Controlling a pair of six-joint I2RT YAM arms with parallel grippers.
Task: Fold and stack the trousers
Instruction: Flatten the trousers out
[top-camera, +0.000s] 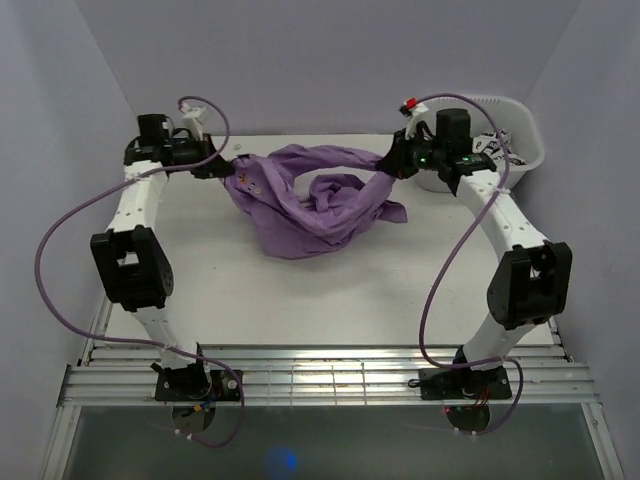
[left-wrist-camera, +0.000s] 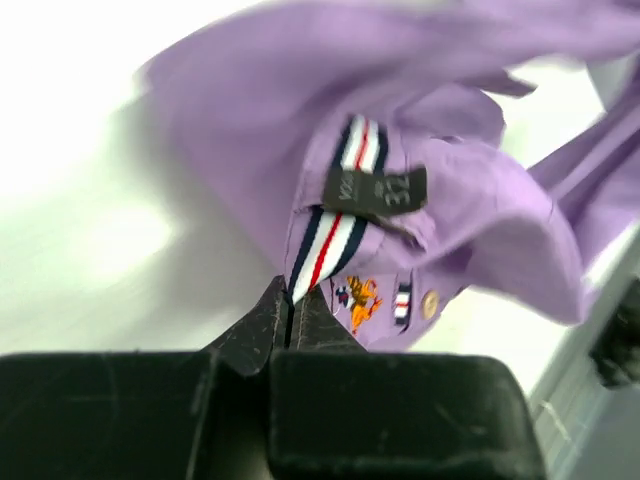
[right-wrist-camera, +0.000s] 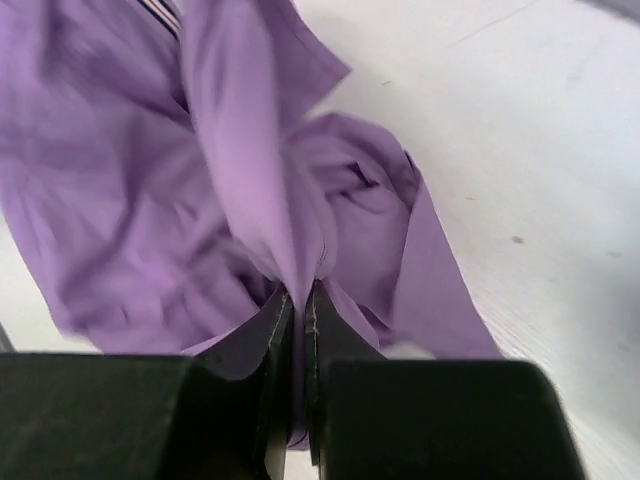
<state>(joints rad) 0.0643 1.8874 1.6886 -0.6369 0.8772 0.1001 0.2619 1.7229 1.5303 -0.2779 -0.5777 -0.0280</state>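
White table (top-camera: 300, 300), crumpled lilac trousers (top-camera: 300, 215) pinched by left gripper (left-wrist-camera: 290, 318) and right gripper (right-wrist-camera: 300, 305), white basket (top-camera: 528, 148), contents unclear.

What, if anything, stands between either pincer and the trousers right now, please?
Nothing visible does. The left pincer is shut on the trousers at the striped waistband, and the right pincer is shut on a bunched fold of the same fabric.

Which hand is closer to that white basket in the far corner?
Right. The right hand pinches the trousers close beside the white basket; the left hand grips them across the table.
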